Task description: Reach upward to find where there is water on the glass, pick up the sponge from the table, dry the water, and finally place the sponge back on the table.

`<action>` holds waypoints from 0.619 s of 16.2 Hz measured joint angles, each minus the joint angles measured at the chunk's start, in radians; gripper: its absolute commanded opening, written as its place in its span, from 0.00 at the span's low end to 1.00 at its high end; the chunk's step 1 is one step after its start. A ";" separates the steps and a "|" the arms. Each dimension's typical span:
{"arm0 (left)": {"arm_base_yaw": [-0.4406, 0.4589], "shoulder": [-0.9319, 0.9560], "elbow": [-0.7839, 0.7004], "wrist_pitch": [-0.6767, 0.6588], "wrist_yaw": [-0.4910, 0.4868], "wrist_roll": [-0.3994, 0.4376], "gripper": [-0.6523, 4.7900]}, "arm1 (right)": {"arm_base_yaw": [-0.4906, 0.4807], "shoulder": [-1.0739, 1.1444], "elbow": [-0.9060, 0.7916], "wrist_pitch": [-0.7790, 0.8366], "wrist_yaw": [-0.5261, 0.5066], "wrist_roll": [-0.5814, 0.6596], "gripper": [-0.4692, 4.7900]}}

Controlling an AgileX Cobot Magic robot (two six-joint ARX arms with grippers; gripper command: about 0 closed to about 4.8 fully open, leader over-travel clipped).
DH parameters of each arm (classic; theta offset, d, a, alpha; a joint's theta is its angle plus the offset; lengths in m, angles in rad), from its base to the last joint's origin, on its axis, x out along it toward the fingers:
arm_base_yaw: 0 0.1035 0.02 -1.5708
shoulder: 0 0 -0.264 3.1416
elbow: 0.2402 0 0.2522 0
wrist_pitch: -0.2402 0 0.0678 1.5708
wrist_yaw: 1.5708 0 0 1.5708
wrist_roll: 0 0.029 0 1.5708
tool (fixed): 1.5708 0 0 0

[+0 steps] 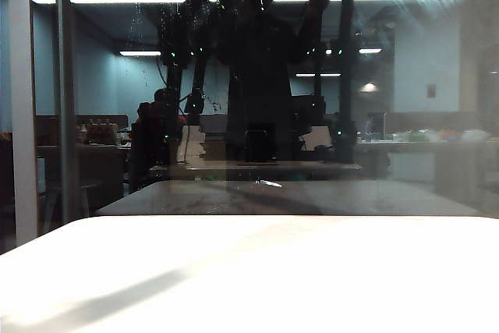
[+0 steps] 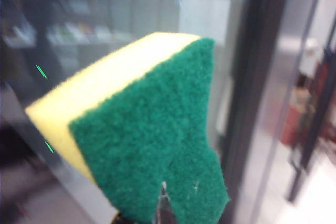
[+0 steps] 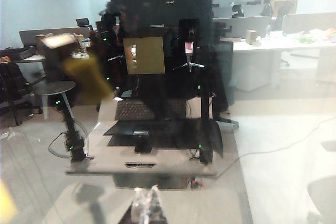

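Nearest, the yellow foam sponge with green scouring layer (image 2: 142,129) sits clamped in the closed left claw (image 2: 163,208), raised before the dark reflective glass (image 2: 131,9). The right claw (image 3: 148,203) is closed and empty; it faces the glass.

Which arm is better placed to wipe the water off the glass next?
Left: its hand grips the sponge by the glass. The right hand holds nothing.

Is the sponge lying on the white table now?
No, the left tool holds the sponge up by the glass; the table looks bare.
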 measured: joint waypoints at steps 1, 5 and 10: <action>0.021 -0.001 0.038 0.005 0.000 0.001 0.11 | 0.000 0.000 0.000 0.000 0.000 0.000 0.08; 0.140 -0.005 0.108 0.072 0.000 -0.008 0.11 | 0.000 0.000 0.000 0.000 0.000 0.000 0.08; 0.276 0.000 0.108 0.137 -0.001 -0.044 0.11 | 0.000 0.000 0.000 0.000 0.000 0.000 0.08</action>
